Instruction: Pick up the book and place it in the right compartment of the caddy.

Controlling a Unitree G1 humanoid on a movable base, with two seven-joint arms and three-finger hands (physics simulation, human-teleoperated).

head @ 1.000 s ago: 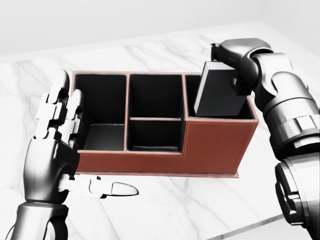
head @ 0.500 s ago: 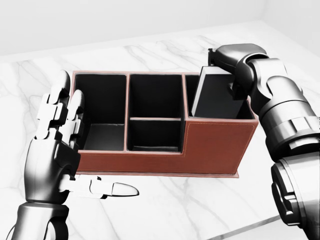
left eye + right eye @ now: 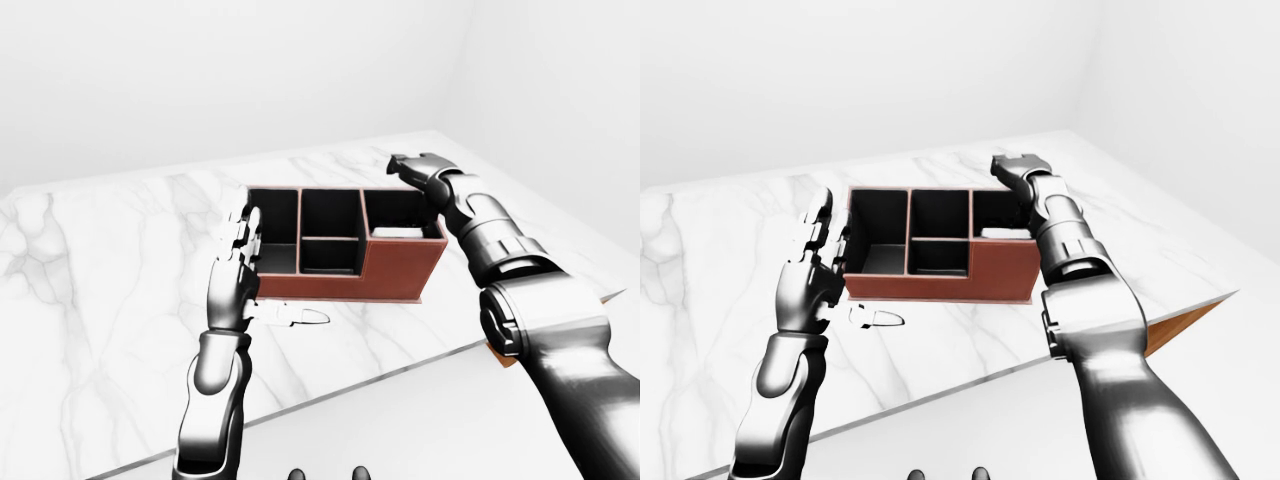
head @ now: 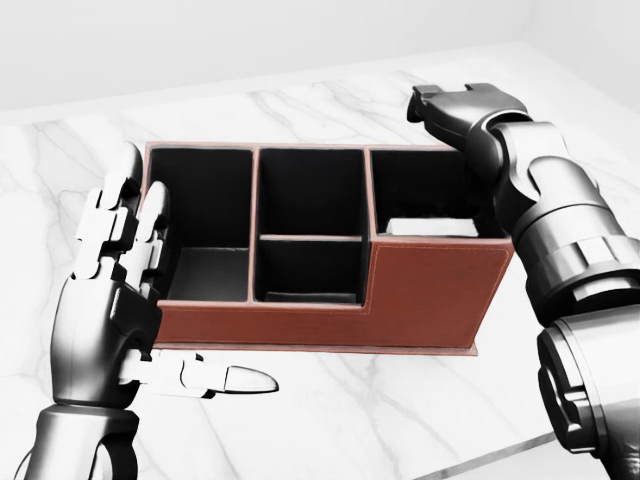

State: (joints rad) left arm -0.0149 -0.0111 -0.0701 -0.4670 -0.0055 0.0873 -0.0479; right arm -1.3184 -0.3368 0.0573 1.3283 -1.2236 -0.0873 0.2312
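The brown caddy (image 4: 430,290) with black compartments stands on the marble table at the middle of the head view. The book (image 4: 430,227) lies low inside the caddy's right compartment; only a pale strip of it shows above the wall. My right hand (image 4: 432,104) hovers over the far rim of that compartment, open and holding nothing, apart from the book. My left hand (image 4: 130,280) stands upright beside the caddy's left end, fingers spread and thumb (image 4: 235,378) pointing right, open and not touching the book.
The white marble table (image 3: 100,300) spreads wide to the left of the caddy. Its near edge (image 3: 400,372) runs across the lower part of the left-eye view. A brown wooden corner (image 3: 1185,325) shows beyond the table's right edge.
The book slid out of my right hand and down into the right compartment. My right hand opened and stayed above it. The left hand stayed put.
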